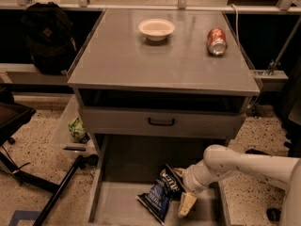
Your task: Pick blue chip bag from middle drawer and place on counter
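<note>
One small dark-blue crinkly chip bag is lying in the pulled-out grey metal middle drawer, the robot's pale gripper touching its right edge; whether it is gripping, I cannot tell.

The arm is smooth, off-white and rounded, a thick tube swelling into a bulbous joint, with a darker band at the wrist. Its pale cream-yellow gripper sits low in the middle drawer, right of centre.
</note>
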You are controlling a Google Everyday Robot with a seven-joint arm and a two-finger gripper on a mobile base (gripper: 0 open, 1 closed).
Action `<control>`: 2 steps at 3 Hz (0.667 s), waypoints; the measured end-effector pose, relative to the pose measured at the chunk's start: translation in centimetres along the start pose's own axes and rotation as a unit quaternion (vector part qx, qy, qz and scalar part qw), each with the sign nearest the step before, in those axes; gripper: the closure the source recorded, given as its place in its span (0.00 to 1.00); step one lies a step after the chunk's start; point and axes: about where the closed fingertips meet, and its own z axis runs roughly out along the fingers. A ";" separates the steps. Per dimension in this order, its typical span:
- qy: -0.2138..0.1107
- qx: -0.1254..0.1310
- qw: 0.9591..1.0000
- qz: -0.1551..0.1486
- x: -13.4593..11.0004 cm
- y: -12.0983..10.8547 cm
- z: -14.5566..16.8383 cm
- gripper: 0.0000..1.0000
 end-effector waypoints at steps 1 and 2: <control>-0.016 -0.002 1.000 0.001 0.9 0.3 0.9 0.00; -0.040 0.000 0.999 -0.001 1.0 -0.3 4.1 0.00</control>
